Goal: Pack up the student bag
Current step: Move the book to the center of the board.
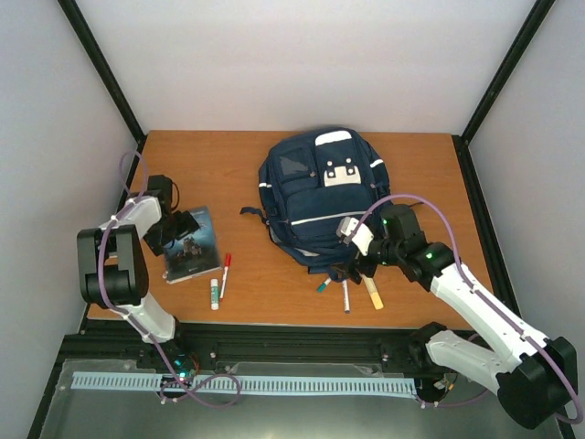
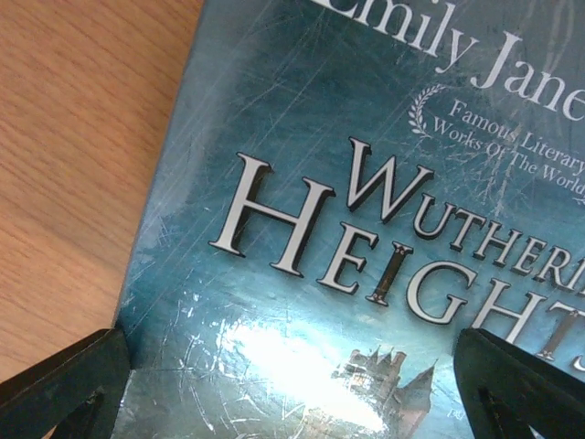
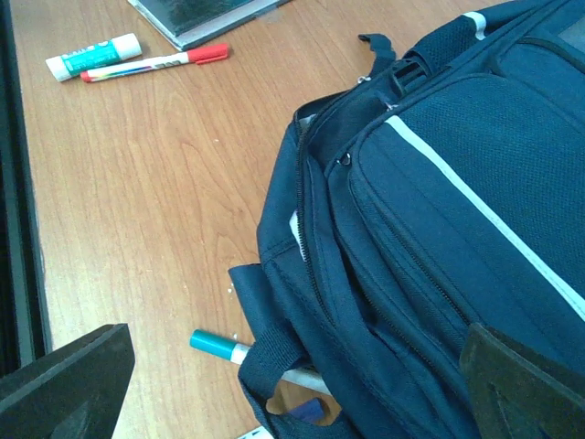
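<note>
The student bag [image 1: 315, 187], a navy backpack with white trim, lies flat at the table's middle back. Its top end and carry loop [image 3: 274, 352] face my right gripper [image 1: 352, 267], which hovers open over that near end [image 3: 292, 393]. The bag's main zipper [image 3: 300, 219] shows a gap. A teal-capped marker [image 3: 215, 346] lies partly under the loop. My left gripper [image 1: 178, 229] is open low over a blue "Wuthering Heights" book [image 2: 366, 183], its fingers [image 2: 64, 384] wide apart over the cover.
A glue stick [image 1: 215, 293] and a red-capped marker [image 1: 225, 273] lie right of the book [image 1: 189, 244]. A white marker [image 1: 345, 295] and a yellow highlighter [image 1: 374, 293] lie near the bag's front end. Black frame posts edge the wooden table [image 1: 210, 165].
</note>
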`<state>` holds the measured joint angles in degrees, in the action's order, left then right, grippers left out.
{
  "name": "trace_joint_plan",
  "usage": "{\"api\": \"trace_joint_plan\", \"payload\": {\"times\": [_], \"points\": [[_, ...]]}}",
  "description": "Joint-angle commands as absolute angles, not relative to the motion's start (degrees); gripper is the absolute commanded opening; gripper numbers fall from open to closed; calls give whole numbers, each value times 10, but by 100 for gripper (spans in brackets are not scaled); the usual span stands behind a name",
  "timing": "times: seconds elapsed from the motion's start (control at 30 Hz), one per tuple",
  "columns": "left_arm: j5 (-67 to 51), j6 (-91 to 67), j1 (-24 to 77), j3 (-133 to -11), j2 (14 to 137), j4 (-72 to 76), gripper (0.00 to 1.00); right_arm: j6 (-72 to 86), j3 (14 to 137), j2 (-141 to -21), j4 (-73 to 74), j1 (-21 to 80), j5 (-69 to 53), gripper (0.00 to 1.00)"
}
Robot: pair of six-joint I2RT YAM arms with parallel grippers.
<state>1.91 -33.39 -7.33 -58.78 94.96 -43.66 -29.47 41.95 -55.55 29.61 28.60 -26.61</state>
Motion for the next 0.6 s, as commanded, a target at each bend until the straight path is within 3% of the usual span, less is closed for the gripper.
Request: {"api": "trace_joint_plan", "payload": {"times": [0.0,0.27,0.57], "points": [[-44,-337,-62,-595,994,-389,100,-286,428,-565,295,289,-298,100],[-14,-328,15,-653,1034,-398,99,-285,433,-583,302,289,-299,100],[-2,-334,94,-637,1027,-380,96,-286,432,-587,302,289,-299,100]]}}
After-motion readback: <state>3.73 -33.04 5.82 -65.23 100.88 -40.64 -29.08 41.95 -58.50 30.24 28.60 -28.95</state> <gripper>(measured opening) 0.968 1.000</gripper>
